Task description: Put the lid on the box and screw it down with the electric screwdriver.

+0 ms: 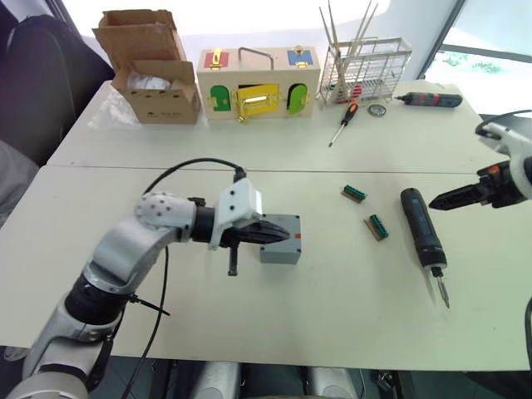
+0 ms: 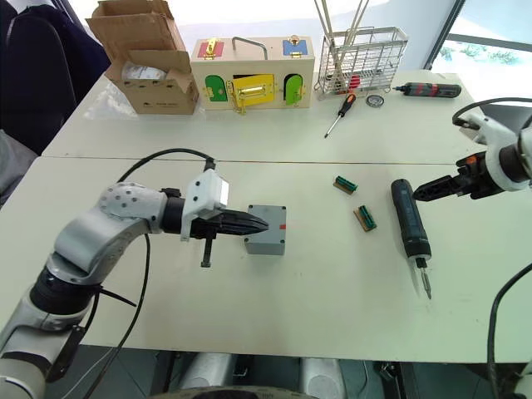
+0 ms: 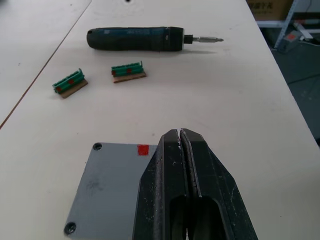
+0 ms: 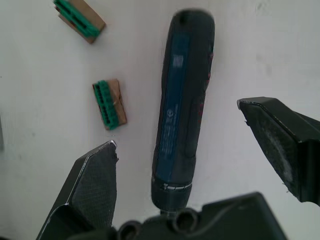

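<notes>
The grey box (image 1: 283,248) stands on the table in front of me, with a red mark on top near the right edge. The grey lid (image 3: 107,185) lies flat on top of it, and screw holes show at all four corners. My left gripper (image 1: 278,234) is shut, its fingertips (image 3: 172,150) in the air over the lid's top. To the right the electric screwdriver (image 1: 422,229) lies on the table, bit pointing toward the front edge. My right gripper (image 4: 177,125) hovers open at its rear end, one finger on each side of the black body (image 4: 182,100), not touching it.
Two green terminal blocks (image 1: 355,194) (image 1: 376,226) lie between box and driver. Along the back stand a cardboard box (image 1: 154,71), a wooden box with coloured doors (image 1: 258,83) and a wire rack (image 1: 366,71). A small manual screwdriver (image 1: 342,123) and a slim black tool (image 1: 431,100) lie near the rack.
</notes>
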You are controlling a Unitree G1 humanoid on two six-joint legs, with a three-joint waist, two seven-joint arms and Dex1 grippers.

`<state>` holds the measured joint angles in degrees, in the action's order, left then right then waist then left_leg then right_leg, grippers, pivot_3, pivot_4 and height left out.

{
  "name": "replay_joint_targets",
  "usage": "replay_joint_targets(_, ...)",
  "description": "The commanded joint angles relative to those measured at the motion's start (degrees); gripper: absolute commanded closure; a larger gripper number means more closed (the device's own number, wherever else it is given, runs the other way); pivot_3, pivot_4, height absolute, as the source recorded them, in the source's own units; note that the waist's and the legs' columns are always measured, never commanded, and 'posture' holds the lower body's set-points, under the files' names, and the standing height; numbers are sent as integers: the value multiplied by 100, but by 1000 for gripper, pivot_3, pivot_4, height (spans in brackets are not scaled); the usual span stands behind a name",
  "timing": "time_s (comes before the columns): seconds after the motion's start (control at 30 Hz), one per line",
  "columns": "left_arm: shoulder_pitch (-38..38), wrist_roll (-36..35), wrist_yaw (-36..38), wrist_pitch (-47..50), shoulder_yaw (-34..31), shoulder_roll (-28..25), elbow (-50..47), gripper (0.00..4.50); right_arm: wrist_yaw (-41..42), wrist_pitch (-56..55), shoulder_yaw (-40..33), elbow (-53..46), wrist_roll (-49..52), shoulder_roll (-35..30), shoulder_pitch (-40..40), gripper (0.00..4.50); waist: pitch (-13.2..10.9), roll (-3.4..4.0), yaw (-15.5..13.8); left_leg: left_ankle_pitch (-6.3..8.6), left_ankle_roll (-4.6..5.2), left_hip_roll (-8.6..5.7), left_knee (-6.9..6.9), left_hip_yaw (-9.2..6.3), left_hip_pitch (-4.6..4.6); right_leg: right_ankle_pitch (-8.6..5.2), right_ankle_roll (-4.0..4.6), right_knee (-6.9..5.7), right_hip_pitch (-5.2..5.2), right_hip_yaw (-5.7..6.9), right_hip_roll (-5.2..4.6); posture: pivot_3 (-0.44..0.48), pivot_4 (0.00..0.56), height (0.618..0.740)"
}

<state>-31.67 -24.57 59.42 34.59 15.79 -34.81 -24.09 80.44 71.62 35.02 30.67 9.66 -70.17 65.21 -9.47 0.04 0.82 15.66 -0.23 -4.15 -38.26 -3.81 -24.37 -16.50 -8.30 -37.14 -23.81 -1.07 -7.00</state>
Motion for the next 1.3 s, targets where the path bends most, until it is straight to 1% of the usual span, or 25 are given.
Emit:
replay_joint_targets(0.03,132,-71,-133,-32,75,126,-424,4500,586,-235,504,409,-524,-15,171,23,0,0,-17,0,0,0,1,1,-4,0,0,-2,-6,0,0,0,150,735)
replay_joint_targets(0.13,311,-311,-213,139,86,262,-743,4500,849,-255,786,598,-775,131,111,23,0,0,-19,-2,-3,-1,-4,4,-6,0,0,-6,-9,-1,-3,0,150,735)
replay_joint_targets(0.27,317,-243,-385,229,267,355,-1005,4500,977,-396,917,814,-1053,283,-41,23,0,0,-22,-6,-10,0,-6,6,-4,0,0,-12,-10,-3,-2,0,150,735)
replay_joint_targets(0.47,365,-50,-620,232,482,425,-1002,4500,960,-27,848,1337,-1180,747,-96,23,1,0,-19,-7,-11,1,-4,6,-3,0,0,-13,-13,-4,-2,0,150,735)
replay_joint_targets(0.73,561,-91,-984,355,518,528,-1138,4500,593,266,709,1364,-1160,1045,-342,23,2,-2,-62,-7,-12,-1,-6,3,-4,0,0,-12,-10,-3,-3,0,150,735)
replay_joint_targets(0.83,637,-64,-1180,386,470,609,-1106,4500,351,293,590,1139,-1137,1113,-649,23,18,-30,-68,-7,-12,-1,-7,1,1,0,0,-10,-2,-2,-2,0,150,735)
replay_joint_targets(0.9,658,-29,-1257,390,479,638,-1077,4500,173,227,492,1030,-1176,1130,-803,534,28,-47,-95,-7,-13,-1,-8,-8,10,0,1,-5,13,3,-1,0,150,735)
replay_joint_targets(0.93,669,-15,-1286,387,489,646,-1073,4500,136,216,476,938,-1184,1110,-877,717,33,-55,-124,-7,-13,-1,-8,-9,18,0,0,-3,22,4,-1,0,150,735)
replay_joint_targets(1.0,684,-19,-1324,389,499,656,-1080,4500,21,161,451,700,-1241,1035,-1067,1294,40,-66,-152,-6,-12,-2,-5,-9,50,0,1,9,58,4,0,0,150,735)
replay_joint_targets(1.03,698,-34,-1338,395,490,658,-1097,4500,-10,153,459,540,-1262,973,-1187,1543,46,-76,-159,-5,-11,-2,-4,-9,55,0,1,10,63,4,0,0,150,735)
replay_joint_targets(1.07,700,-42,-1345,396,484,661,-1093,4500,-55,112,460,412,-1300,925,-1287,1940,50,-83,-163,-5,-11,-2,-4,-13,58,0,1,10,68,5,0,0,150,735)
replay_joint_targets(1.13,706,-45,-1363,389,477,665,-1080,4500,-76,173,453,131,-1297,838,-1478,2483,54,-89,-169,-5,-11,-4,-4,-17,58,0,1,10,70,6,0,0,150,735)
replay_joint_targets(1.17,694,-43,-1366,386,477,671,-1059,4500,-83,197,440,52,-1296,817,-1526,2585,55,-91,-172,-4,-11,-4,-4,-19,58,0,1,10,71,6,0,0,150,735)
replay_joint_targets(1.3,676,-17,-1368,347,474,694,-977,4500,-153,176,436,-254,-1309,712,-1804,2585,60,-99,-183,-4,-11,-6,-4,-31,58,0,1,11,76,12,0,0,150,735)
